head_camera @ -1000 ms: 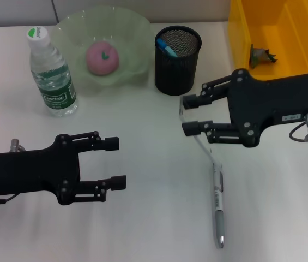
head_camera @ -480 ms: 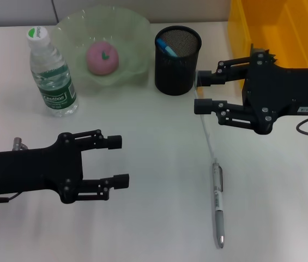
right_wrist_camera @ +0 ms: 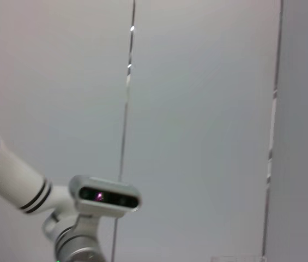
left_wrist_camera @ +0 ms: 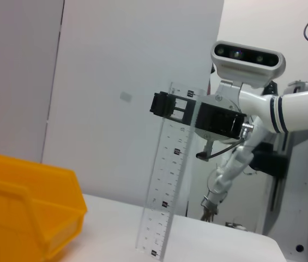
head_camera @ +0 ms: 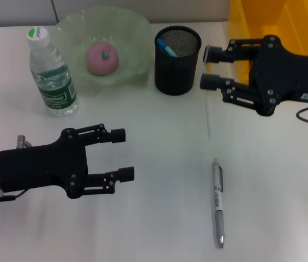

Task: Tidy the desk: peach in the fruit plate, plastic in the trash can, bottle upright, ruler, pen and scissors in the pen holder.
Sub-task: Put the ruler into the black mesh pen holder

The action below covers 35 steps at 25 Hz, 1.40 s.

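- I see the peach [head_camera: 102, 57] in the fruit plate [head_camera: 133, 33], and a blue item in the pen holder [head_camera: 177, 53].
- My right claw [head_camera: 207, 67] is clamped on the clear ruler [left_wrist_camera: 169, 174], held upright beside the pen holder.
- My left claw [head_camera: 122, 154] hangs apart above the bench [head_camera: 159, 218]; the pen [head_camera: 218, 203] lies there.

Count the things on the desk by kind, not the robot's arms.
Containers: 3, green glass fruit plate, black mesh pen holder, yellow plastic bin
Stationery: 3, clear plastic ruler, silver pen, blue item in the pen holder
Bottles: 1, clear water bottle
Fruit: 1, pink peach
Other: 1, small green-grey item in the yellow bin
Total: 9
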Tool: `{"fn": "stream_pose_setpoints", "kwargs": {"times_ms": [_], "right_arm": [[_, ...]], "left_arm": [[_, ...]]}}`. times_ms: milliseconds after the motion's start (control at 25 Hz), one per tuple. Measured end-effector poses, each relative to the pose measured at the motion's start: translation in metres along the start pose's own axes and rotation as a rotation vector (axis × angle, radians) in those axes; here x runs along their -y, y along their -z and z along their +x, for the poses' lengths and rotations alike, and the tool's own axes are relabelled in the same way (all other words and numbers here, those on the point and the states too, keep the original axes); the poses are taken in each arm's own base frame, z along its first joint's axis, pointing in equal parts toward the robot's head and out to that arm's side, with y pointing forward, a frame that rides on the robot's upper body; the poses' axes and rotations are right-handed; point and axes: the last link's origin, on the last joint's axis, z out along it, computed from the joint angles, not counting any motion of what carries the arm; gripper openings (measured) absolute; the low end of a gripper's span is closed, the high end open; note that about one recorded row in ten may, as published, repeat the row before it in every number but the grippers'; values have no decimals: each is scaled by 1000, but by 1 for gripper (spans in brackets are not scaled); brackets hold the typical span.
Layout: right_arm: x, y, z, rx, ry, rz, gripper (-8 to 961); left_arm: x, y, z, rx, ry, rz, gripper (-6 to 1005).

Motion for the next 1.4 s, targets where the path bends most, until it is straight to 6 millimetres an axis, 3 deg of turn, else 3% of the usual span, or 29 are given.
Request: {"fn": "stream_pose_setpoints", "kwargs": {"times_ms": [440, 840, 1080, 1400], "right_arm": [[10, 9, -12, 110, 82, 95, 382], [19, 13, -19, 159, 264, 196, 383], [31, 1, -14, 169, 379, 270, 382], [47, -34, 2, 117, 504, 320, 394]], "left_arm": [[2, 2, 3, -49, -14, 44, 774], [5, -3, 3, -55, -14, 57, 774], [6, -5, 4, -73, 6, 70, 774], [8, -4, 3, -87, 35, 95, 774]]}}
